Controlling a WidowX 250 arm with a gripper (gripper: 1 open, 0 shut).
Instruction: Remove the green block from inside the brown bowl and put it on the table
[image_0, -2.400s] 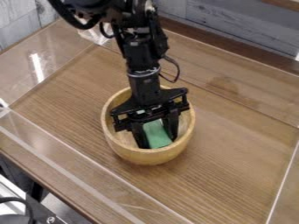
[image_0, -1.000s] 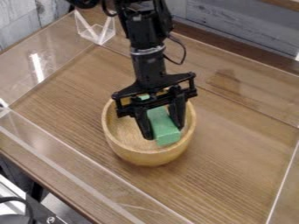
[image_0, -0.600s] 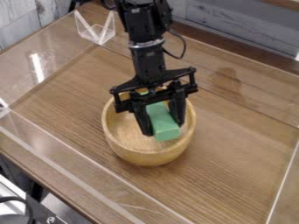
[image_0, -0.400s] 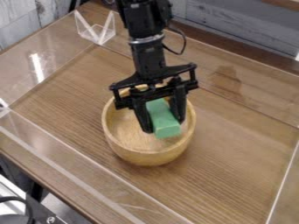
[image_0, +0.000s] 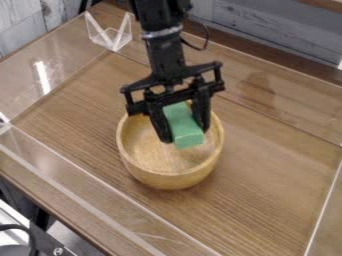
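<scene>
The wood-grain table (image_0: 274, 185) carries the brown bowl (image_0: 156, 176).

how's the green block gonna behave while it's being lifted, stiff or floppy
Probably stiff: the green block keeps straight edges between the fingers of the gripper. Its smooth-looking face may be a bit slippery, and it could pivot, since it hangs at a slant.
</scene>
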